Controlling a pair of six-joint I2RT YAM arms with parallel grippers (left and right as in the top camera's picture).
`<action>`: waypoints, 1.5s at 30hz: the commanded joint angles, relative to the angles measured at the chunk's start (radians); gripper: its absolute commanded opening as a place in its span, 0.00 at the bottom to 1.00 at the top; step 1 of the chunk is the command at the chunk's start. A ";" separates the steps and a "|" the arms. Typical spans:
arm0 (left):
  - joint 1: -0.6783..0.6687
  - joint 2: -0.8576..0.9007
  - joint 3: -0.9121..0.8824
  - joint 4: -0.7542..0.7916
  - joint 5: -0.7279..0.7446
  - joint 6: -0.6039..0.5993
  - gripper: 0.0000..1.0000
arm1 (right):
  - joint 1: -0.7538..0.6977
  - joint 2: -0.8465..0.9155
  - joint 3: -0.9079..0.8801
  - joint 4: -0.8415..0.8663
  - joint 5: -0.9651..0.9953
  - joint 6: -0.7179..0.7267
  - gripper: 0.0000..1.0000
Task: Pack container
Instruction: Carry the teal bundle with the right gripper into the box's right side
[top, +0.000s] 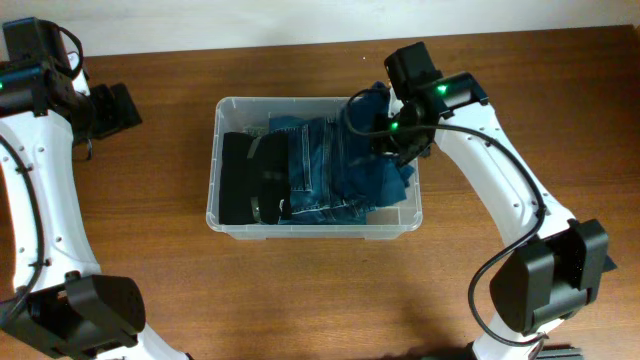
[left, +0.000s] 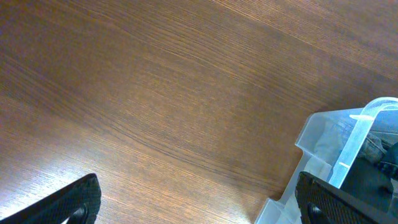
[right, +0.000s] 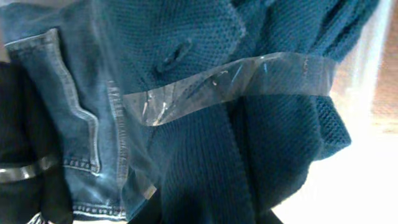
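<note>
So the container (top: 310, 228) sits about mid-tabletop (top: 300, 300), long side running left to right, and it's pretty full. There's a black bundle (top: 243, 178) at the left end, folded jeans (top: 315, 165) in the middle and a teal knit garment (top: 385, 178) at the right end, with part of it riding up over the far right corner of the rim. The right end effector (top: 398, 135) hangs right over that corner, just above or touching the knit. From the overhead view it's a dark blob against dark fabric, so I honestly can't tell how far apart its fingers are or whether it's got hold of anything. Its wrist view doesn't help either, being filled with teal knit (right: 273, 143), a denim seam (right: 68, 81) and a clear plastic band cutting across. The left end effector (top: 115, 108) is well off to the far left of the container, above bare wood. In its own view (left: 198, 202) the fingers are spread wide with nothing between them, and a corner of the container (left: 348, 143) pokes in at the right.
</note>
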 joint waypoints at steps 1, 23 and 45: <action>0.002 -0.008 0.006 0.002 0.007 -0.005 0.99 | 0.006 0.001 0.004 -0.008 0.039 0.050 0.20; 0.002 -0.008 0.006 0.002 0.007 -0.005 1.00 | 0.025 -0.012 0.098 -0.035 0.088 -0.199 0.86; 0.002 -0.008 0.006 0.002 0.007 -0.005 0.99 | 0.025 0.204 -0.017 0.089 0.128 -0.221 0.20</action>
